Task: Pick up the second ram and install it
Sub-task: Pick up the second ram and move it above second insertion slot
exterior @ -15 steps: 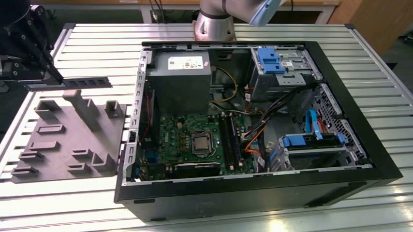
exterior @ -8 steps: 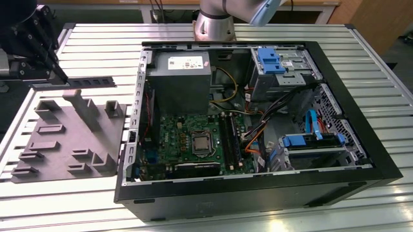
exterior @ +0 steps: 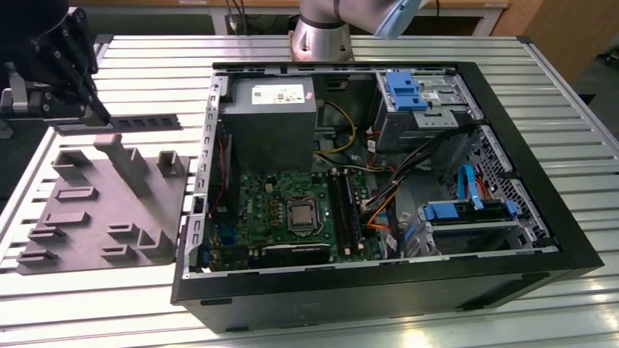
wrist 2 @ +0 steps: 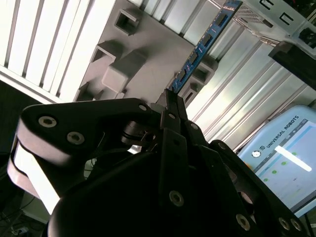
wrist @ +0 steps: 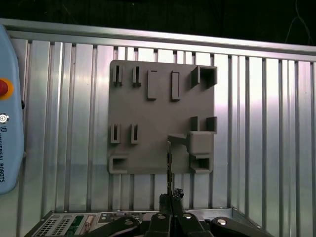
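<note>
Gripper (exterior: 97, 114) clamped tight on second ram (exterior: 135, 123), toward one end, above grey tray (exterior: 97, 217), exterior view's left of computer case (exterior: 387, 293). Risk: off-centre grip may let the stick tilt and slip.

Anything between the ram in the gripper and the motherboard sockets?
The gripper holds the second ram by the gray fixture. The case's side wall stands between it and the sockets; orange cables lie close beside them.

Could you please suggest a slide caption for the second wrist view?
Black hand clamped on a thin blue circuit-board RAM stick over the grey moulded fixture plate.
</note>
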### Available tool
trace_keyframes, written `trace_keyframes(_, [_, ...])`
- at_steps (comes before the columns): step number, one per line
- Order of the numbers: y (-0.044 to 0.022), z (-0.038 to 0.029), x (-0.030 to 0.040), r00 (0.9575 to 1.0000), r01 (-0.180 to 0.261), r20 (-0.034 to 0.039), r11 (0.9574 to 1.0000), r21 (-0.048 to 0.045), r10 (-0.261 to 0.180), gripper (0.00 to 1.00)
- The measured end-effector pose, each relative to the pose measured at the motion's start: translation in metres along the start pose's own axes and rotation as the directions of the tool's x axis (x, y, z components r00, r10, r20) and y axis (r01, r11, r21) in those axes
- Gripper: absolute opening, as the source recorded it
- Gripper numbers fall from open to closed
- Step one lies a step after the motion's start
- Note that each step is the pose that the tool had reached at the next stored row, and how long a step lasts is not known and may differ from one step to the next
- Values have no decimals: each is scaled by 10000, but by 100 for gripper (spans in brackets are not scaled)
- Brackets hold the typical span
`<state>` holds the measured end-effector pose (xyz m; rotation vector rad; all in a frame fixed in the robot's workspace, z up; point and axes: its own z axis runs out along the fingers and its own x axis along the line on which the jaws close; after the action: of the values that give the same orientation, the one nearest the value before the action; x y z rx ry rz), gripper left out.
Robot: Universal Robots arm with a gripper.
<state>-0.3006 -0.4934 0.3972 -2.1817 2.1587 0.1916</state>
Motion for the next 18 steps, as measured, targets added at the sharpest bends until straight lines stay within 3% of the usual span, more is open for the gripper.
trace_keyframes(18, [-196, -5, -16, 10000, -1, 0, 10000, 0, 1, 11])
